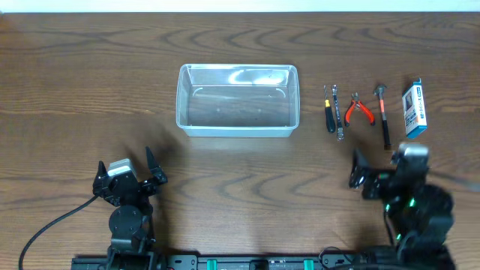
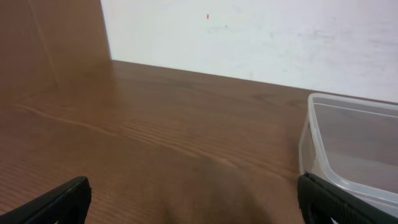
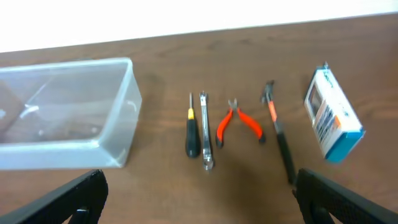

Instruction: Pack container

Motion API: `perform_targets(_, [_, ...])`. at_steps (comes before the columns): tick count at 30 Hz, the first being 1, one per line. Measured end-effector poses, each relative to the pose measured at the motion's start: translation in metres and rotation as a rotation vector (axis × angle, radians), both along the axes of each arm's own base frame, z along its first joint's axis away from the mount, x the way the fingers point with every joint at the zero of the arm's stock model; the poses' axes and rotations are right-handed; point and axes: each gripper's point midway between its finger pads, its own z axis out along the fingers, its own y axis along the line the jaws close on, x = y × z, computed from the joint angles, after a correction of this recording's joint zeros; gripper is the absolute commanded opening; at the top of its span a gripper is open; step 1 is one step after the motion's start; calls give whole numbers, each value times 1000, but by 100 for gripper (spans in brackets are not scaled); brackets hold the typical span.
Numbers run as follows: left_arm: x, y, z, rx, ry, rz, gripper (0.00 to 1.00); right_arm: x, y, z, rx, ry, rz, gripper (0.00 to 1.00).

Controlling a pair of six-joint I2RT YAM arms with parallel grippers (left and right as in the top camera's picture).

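The clear plastic container (image 1: 237, 100) sits empty at the table's middle back; it also shows in the left wrist view (image 2: 351, 155) and the right wrist view (image 3: 68, 115). To its right lie a black-handled screwdriver (image 1: 328, 111), a silver wrench (image 1: 338, 114), orange-handled pliers (image 1: 358, 110) and a small hammer (image 1: 383, 114). They also show in the right wrist view: screwdriver (image 3: 192, 134), wrench (image 3: 205, 134), pliers (image 3: 238, 121), hammer (image 3: 278, 132). My left gripper (image 1: 126, 166) is open and empty, near the front left. My right gripper (image 1: 379, 165) is open and empty, just in front of the tools.
A small blue-and-white box (image 1: 414, 109) lies right of the hammer, also in the right wrist view (image 3: 331, 118). A black cable (image 1: 52, 225) runs from the left gripper. A white wall (image 2: 261, 37) backs the table.
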Motion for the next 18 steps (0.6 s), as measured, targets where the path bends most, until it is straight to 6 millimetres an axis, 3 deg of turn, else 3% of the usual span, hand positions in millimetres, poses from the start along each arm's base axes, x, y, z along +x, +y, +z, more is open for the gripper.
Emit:
perform_targets(4, [0,0,0,0,0,0,98,32,0,14,-10,191,4,99])
perform_targets(9, [0,0,0,0,1,0,98,94,2,35,-14,374,12,99])
perform_targets(12, [0,0,0,0,0,0,98,140,15,54,21,357,73,99])
perform_targets(14, [0,0,0,0,0,0,98,163,31,63,59,324,156,89])
perform_targets(18, [0,0,0,0,0,0,98,189,51,61,105,332,234,91])
